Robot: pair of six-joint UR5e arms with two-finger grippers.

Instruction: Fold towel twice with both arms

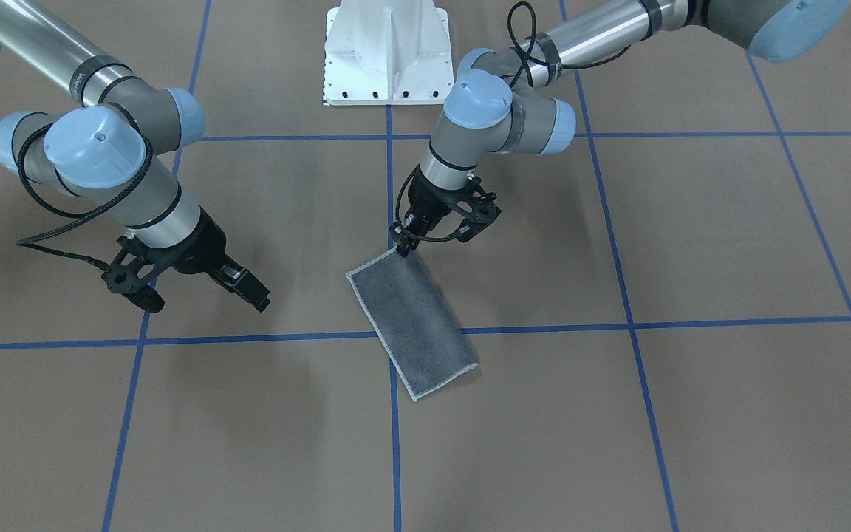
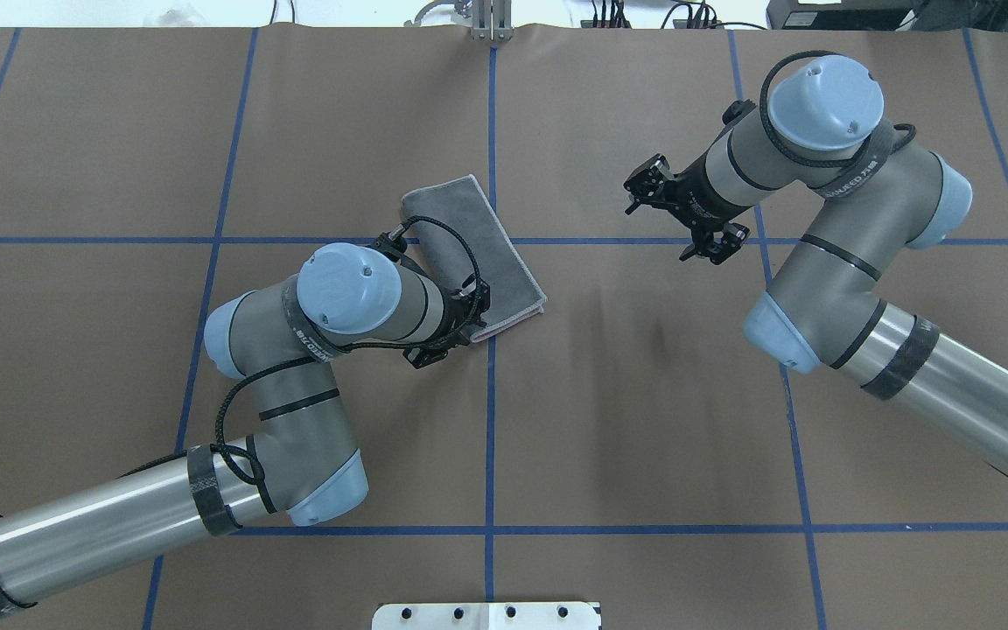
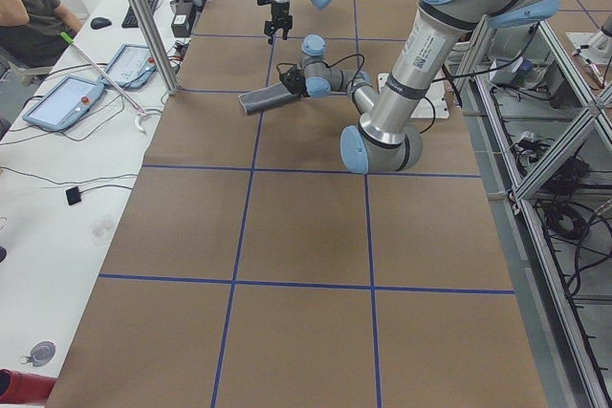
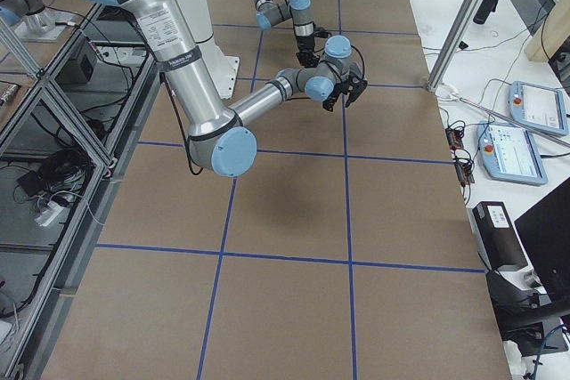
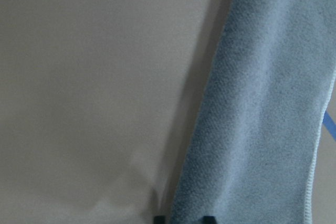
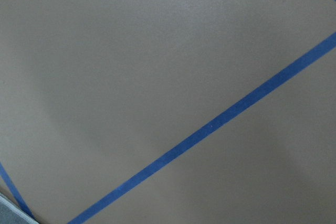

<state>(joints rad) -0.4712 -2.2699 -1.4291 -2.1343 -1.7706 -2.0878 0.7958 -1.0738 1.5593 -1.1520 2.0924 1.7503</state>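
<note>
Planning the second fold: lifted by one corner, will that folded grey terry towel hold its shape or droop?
The folded grey terry towel would probably droop, since it lies limp and flat. It likely weighs little, being thin cloth. Its layers may slide apart: a white under-edge peeks out near the left gripper.

The towel (image 1: 412,325) lies on the table (image 1: 617,428), stretching forward from the left gripper (image 1: 405,244), which pinches its corner nearest the robot. The right gripper (image 1: 252,292) hangs well apart, to the left gripper's right and slightly farther out.
</note>
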